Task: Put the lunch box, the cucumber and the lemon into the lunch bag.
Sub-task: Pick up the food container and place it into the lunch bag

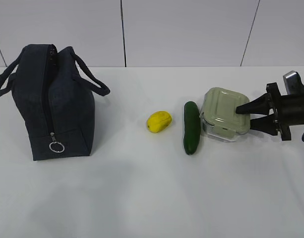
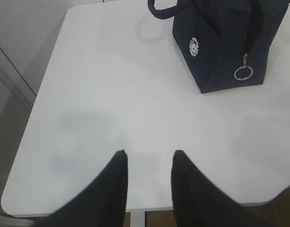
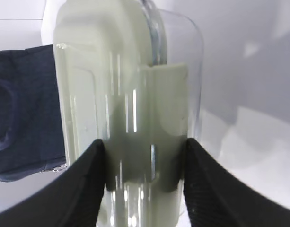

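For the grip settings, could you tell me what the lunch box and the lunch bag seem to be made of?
The lunch box: a clear, glossy body, probably glass or hard plastic, showing bright streaks in the right wrist view; its matte sage lid looks like plastic. The lunch bag: dark navy woven fabric, matte, with a metal ring pull.

One marking only is found: a small round white logo point(image 2: 194, 47) is printed on the side panel of the lunch bag point(image 2: 220, 56), seen in the left wrist view; its lettering is too small to be read; no other text, label, brand or number can be made out on anything else.
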